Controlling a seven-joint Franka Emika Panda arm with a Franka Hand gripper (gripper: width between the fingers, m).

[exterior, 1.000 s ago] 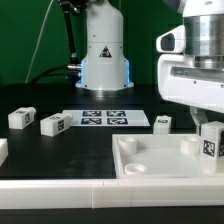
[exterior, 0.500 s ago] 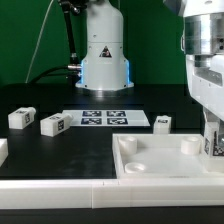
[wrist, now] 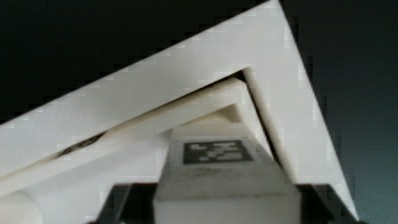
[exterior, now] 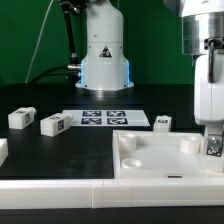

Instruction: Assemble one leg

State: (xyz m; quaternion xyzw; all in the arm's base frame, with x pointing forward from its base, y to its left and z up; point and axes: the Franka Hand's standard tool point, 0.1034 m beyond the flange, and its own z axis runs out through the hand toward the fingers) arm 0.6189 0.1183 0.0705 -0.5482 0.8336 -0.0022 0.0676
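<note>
The gripper [exterior: 213, 150] holds a small white chunky plastic leg [exterior: 213, 146] with a black-and-white square tag, jaws pinching its sides, over the corner of the large white square plastic tray-like piece [exterior: 160, 158] that lies at the worktop's front edge, toward the exterior view's right. To seat it well, I judge the leg should stay upright, be centred over the corner socket, then be turned to screw it in. The wrist view shows the tag and the tray corner [wrist: 267, 90], but the socket itself is hidden beneath the leg, so I cannot tell whether leg and tray touch. Three more tagged legs [exterior: 53, 124] lie beside the marker board [exterior: 106, 118] mid-worktop.
</note>
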